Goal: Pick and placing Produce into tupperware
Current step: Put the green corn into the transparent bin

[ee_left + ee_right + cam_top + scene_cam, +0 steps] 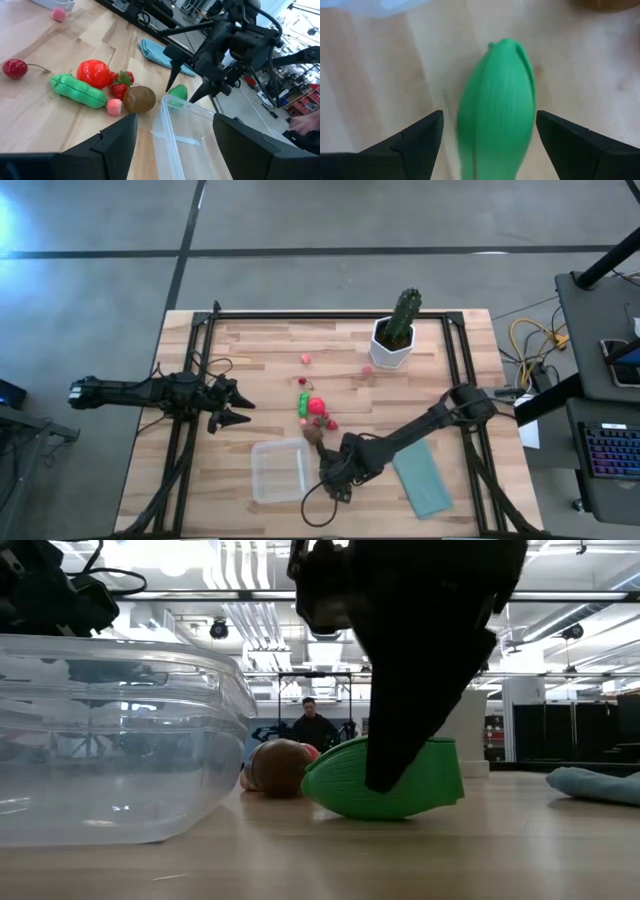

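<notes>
My right gripper (489, 114) is open and points down at the table just right of the clear tupperware (278, 470). One finger stands on either side of a green oval produce piece (495, 110), which lies on its side on the wood (420, 785), and neither finger touches it. The brown round piece (139, 99) lies just beyond, followed by a red round piece (94, 72), a long green piece (77, 90), strawberries and pink bits. My left gripper (236, 410) waits open above the table's left half, facing the produce.
A tall green cactus in a white pot (397, 332) stands near the far edge. A flat teal cloth (422, 477) lies right of my right gripper. A cherry (14, 67) and loose pink bits (305, 359) lie between the cluster and the pot. A person is in the room behind.
</notes>
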